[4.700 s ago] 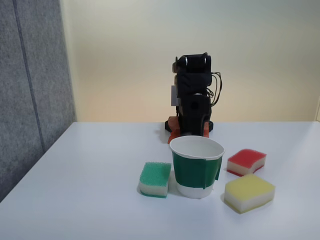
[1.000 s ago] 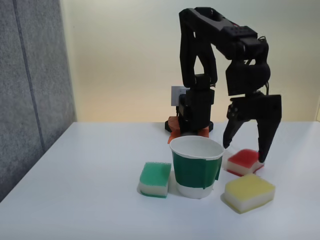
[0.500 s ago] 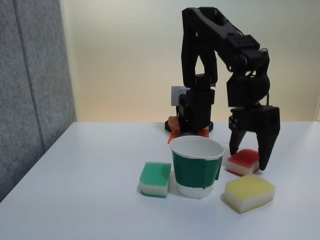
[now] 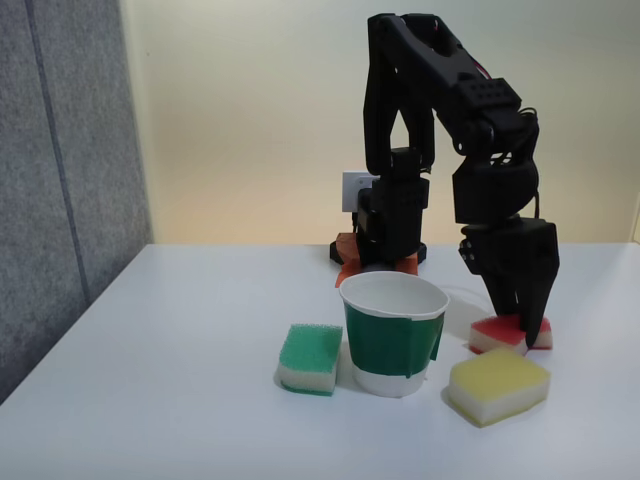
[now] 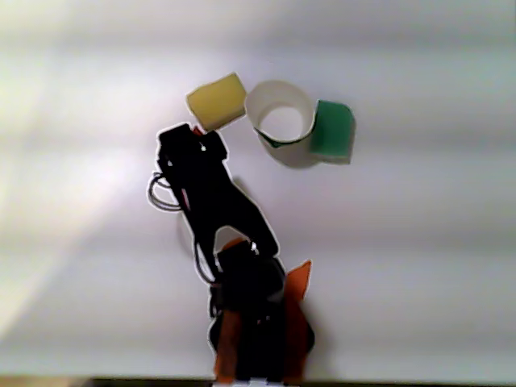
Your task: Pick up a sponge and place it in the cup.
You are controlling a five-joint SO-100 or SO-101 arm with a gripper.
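Two fingers of my gripper (image 4: 524, 330) pinch the sponge (image 4: 497, 331); the cup (image 4: 393, 335) sits at nine o'clock (fixed view), close by.

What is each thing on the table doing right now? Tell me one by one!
pincer: shut on the red sponge
red sponge: squeezed, resting on the table
cup: upright, nothing visible inside
green sponge: flat beside the cup, untouched
yellow sponge: flat, untouched

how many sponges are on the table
3. In the fixed view, the green sponge sits left of the cup, the yellow sponge right of it, and the red sponge is between the gripper fingers.
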